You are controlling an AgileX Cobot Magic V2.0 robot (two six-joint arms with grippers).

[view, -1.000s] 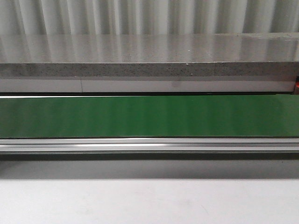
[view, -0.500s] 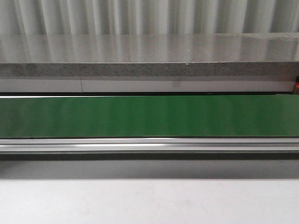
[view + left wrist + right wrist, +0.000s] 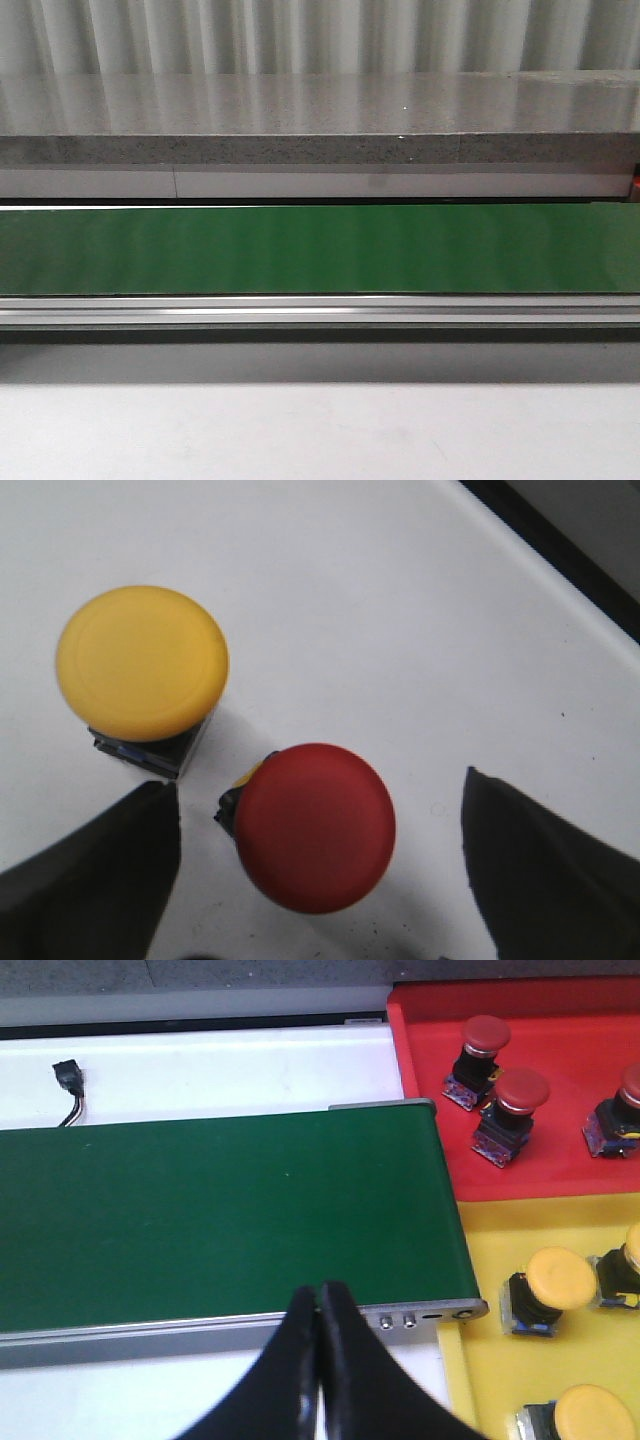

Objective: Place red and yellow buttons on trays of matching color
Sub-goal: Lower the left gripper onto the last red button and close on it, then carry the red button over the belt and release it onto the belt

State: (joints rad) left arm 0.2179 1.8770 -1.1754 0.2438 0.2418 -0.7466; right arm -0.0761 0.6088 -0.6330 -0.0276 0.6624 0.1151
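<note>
between the spread fingers of the left gripper (image 3: 318,880) sits a red button (image 3: 316,826), a yellow button (image 3: 141,662) just beside it. the pickup appears at hand; next likely calls for closing on it, while the right gripper (image 3: 320,1305) hangs pressed together.

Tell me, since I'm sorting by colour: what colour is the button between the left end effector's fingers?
Red button, clearest in the left wrist view.

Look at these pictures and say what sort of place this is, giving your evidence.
Probably a sorting station in a workshop or lab: a green conveyor belt with a metal rail, a red tray and a yellow tray holding push buttons of matching colour.
</note>
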